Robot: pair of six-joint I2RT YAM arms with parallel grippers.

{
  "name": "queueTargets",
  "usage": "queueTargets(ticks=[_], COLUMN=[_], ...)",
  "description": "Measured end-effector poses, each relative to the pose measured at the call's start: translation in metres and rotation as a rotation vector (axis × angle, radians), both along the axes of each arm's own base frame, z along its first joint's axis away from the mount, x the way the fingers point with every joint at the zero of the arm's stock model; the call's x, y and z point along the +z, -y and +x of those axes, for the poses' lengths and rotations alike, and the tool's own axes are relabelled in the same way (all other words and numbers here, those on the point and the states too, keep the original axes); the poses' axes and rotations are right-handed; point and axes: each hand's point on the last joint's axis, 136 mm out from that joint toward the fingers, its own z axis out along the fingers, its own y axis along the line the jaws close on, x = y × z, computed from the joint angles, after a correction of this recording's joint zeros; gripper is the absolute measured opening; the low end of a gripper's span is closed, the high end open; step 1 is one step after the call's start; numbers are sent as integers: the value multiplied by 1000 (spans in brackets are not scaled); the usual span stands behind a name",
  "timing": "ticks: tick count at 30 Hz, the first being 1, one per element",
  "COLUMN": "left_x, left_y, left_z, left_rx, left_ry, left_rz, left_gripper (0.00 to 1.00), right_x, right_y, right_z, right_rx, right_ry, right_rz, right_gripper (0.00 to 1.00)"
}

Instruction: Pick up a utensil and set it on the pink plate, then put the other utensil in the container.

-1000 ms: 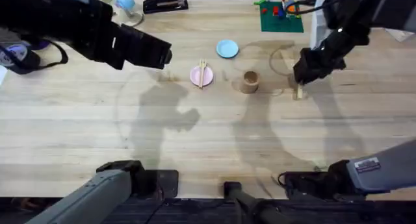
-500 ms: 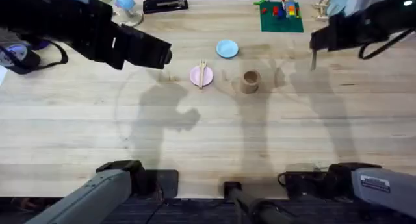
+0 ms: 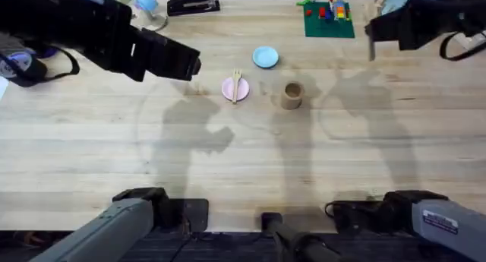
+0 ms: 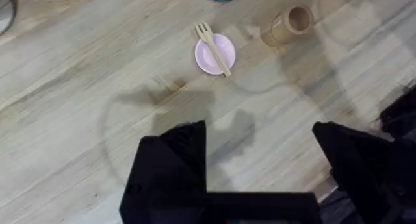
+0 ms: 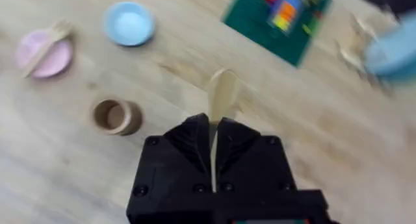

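With the fork [image 3: 237,84] on the pink plate [image 3: 231,89], the right pincer [image 5: 214,134] grips the spoon [image 5: 221,94] at upper right, the left pincer [image 4: 260,152] gapes wide, and next comes carrying the spoon over the cup [image 3: 292,95].

The left arm rises close under the overhead camera, large and dark across the upper left, well above the table. Its gripper [image 4: 260,165] hangs high with the two black fingers [image 4: 170,165] spread wide apart and nothing between them. The right arm reaches up to the far right, also lifted off the table. Its gripper [image 5: 213,134] has the fingers pressed together on the spoon [image 5: 221,94], whose head sticks out past the tips.
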Motion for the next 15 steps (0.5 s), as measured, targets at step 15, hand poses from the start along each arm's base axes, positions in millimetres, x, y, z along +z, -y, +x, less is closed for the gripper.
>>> queueTargets(ticks=[15], left_x=[0], left_y=[0], left_z=[0], left_rx=[0], left_ry=[0], left_rz=[0], left_gripper=[993], right_x=[40], right_y=[-82], right_z=[-35], right_rx=[674], right_ry=[239], right_rz=[195], right_gripper=[31])
